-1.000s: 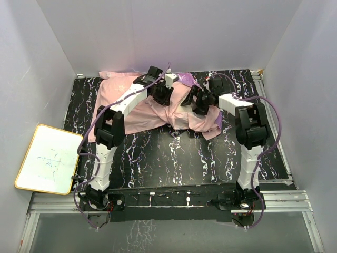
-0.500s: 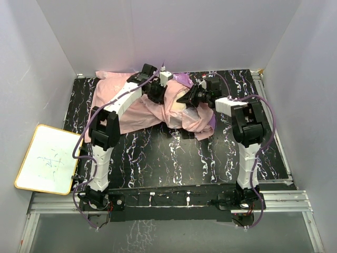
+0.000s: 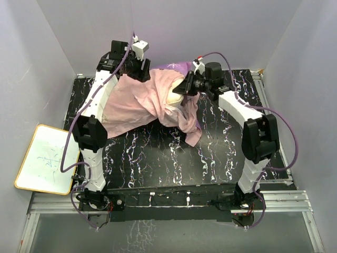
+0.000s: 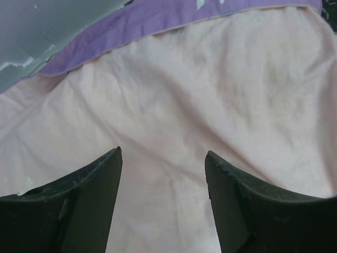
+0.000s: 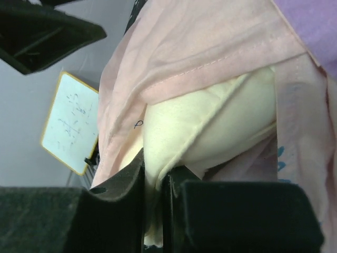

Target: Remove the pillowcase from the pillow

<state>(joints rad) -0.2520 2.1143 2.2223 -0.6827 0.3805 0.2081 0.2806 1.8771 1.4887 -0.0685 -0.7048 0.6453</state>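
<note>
Pillowcase (image 3: 134,103) draped pale-pink side out over far part of black marbled table (image 3: 158,155), purple strip along far edge. Overhead view: left gripper (image 3: 142,71) high at far left, at top edge of cloth; right gripper (image 3: 185,88) at far centre, against cream pillow (image 3: 175,98) showing in opening. Only left wrist view shows its fingers (image 4: 89,200) spread apart, pink cloth filling gap behind them; contact not clear. Only right wrist view shows its fingers (image 5: 221,216) pressed together, pinching pillow corner. Whiteboard (image 3: 46,158) near left, beside table.
</note>
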